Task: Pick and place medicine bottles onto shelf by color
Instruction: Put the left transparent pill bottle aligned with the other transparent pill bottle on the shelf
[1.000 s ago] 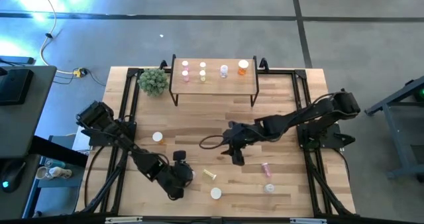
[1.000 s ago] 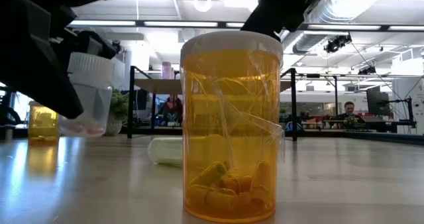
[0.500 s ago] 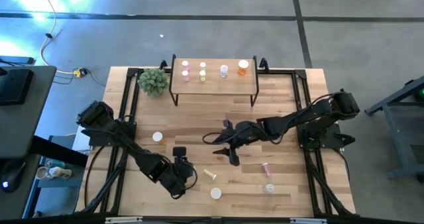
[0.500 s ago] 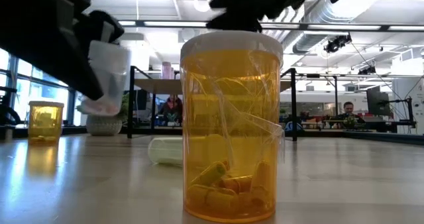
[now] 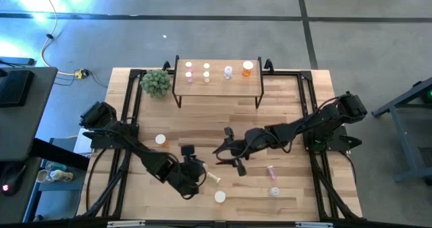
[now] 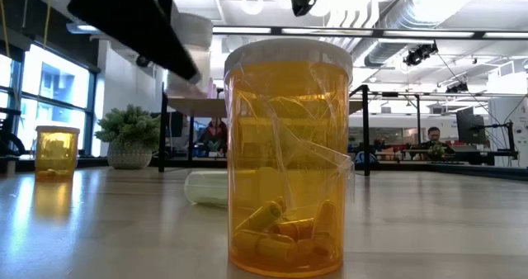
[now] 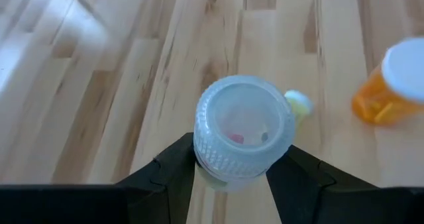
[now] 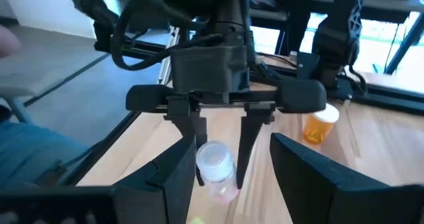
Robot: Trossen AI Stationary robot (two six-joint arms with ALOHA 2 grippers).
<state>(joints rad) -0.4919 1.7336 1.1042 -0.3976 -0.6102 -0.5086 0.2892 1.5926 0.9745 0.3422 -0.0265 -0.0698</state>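
Observation:
My left gripper (image 5: 194, 167) is above the table's near middle, shut on a clear white-capped bottle (image 7: 244, 131) with pink pills inside. It also shows in the right wrist view (image 8: 215, 163). My right gripper (image 5: 227, 154) is open and empty just to the right of it, facing it, with its fingers (image 8: 173, 177) spread on either side. The shelf (image 5: 217, 86) stands at the far edge with several bottles on top. On the table stand an orange bottle (image 5: 160, 139), a second orange bottle (image 5: 220, 196) and a clear one (image 5: 274, 191). A yellow-green bottle (image 5: 214, 179) and a pink one lie on their sides. My left gripper pinches the clear bottle between its two fingers (image 8: 195, 141) by the sides of its body just below the cap (image 7: 207, 175). The fingers come from above, pointing down. The bottle is upright, cap up, lifted clear of the table.
A small potted plant (image 5: 156, 83) stands left of the shelf. The near orange bottle (image 6: 289, 155) fills the low view, with the lying yellow-green bottle (image 6: 206, 186) behind it. Black frame rails (image 5: 128, 113) run along the table's sides.
My left gripper has risen with the clear bottle and gone a little toward the table's right edge; the bottle stays upright. My right gripper has gone toward the left gripper and turned to face it.

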